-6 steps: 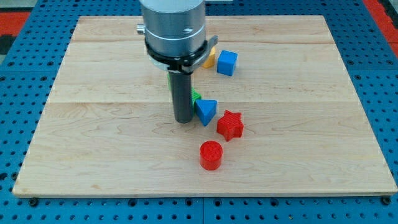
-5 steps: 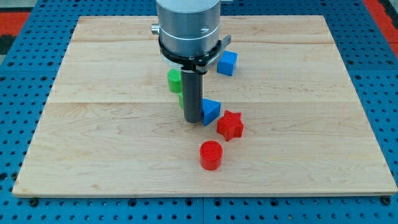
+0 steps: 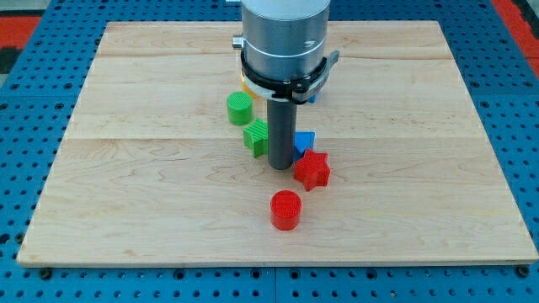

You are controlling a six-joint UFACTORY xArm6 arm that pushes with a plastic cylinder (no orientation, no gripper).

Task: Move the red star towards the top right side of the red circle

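The red star (image 3: 312, 170) lies on the wooden board (image 3: 126, 185), up and to the right of the red circle (image 3: 285, 209). My tip (image 3: 281, 167) stands just left of the red star, close to or touching it, and above the red circle. A blue triangle (image 3: 304, 140) is partly hidden behind my rod, just above the star.
A green cylinder (image 3: 239, 108) and a green block (image 3: 256, 137) sit left of my rod. A blue cube and a yellow block near the view's top are mostly hidden behind the arm's body.
My tip has moved to the right, pushing the blue triangle along, and is now next to the red star. The star and circle have not moved.
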